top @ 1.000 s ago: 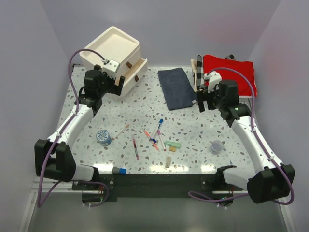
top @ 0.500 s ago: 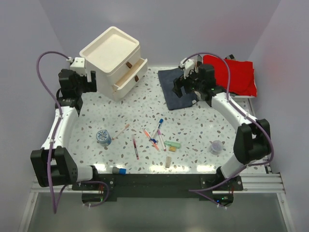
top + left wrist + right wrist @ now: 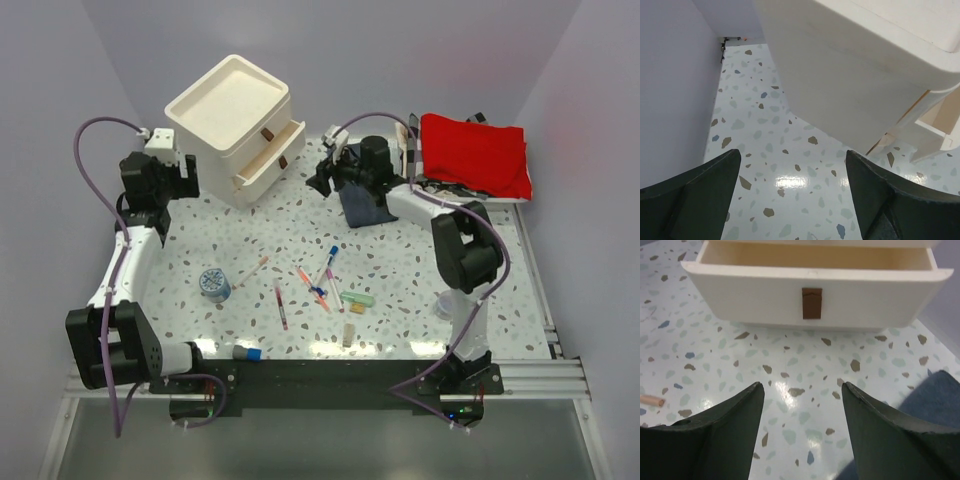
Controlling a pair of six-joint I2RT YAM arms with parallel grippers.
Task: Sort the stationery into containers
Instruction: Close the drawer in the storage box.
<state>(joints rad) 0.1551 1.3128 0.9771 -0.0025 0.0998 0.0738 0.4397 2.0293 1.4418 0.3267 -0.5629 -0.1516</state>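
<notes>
A pale speckled bench (image 3: 420,270) between lilac walls (image 3: 560,60) is recorded. The stationery is found loose on it: pens (image 3: 320,285) mid-bench, a blue-white roll (image 3: 214,283) to their left, a mint eraser (image 3: 357,298) just right of them, a tan block (image 3: 348,335) and a blue-capped stick (image 3: 248,352) toward the near edge. The drawer unit (image 3: 235,110) is set rear left, only the lower drawer partly drawn out. The left jaws are held spread and empty beside its left wall. The right jaws, likewise spread and empty, are faced toward a drawer's brown tab (image 3: 812,303).

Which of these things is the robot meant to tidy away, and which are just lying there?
For the job: pens, blue-white roll, mint-green eraser, tan block, blue-capped stick, cream drawer unit.
Just lying about: dark blue cloth, red cloth.
</notes>
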